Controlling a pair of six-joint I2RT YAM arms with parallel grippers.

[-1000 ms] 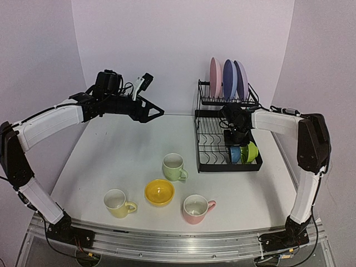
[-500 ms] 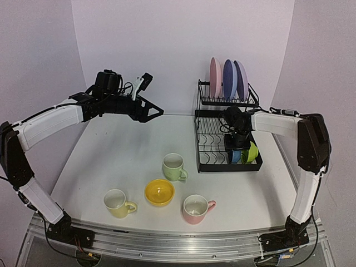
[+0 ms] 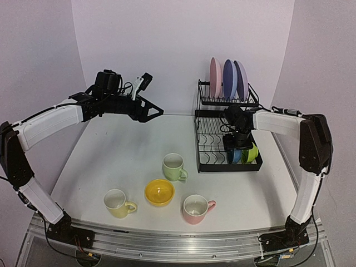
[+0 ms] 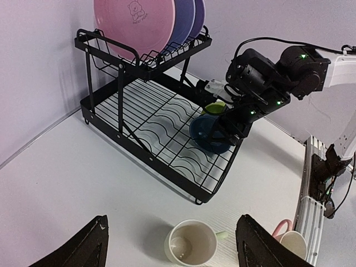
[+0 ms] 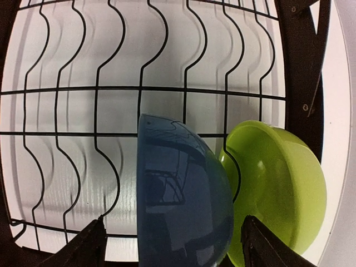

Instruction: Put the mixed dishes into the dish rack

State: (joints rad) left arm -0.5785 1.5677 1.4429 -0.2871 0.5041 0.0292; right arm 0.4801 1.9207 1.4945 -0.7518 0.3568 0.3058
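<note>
Visibly, right jaws gape around dark blue bowl.

dark blue bowl in dish rack, lower tier | pink plate upright above

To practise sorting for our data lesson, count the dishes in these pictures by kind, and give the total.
Plates: 3, pink plate, blue plate, lilac plate
Bowls: 3, yellow bowl, blue bowl, green bowl
Mugs: 3, green mug, yellow mug, pink mug
Total: 9

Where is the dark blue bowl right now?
Top view, right side: the dark blue bowl stands on edge in the dish rack's lower tray, at its near end, beside the green bowl to its right.
</note>
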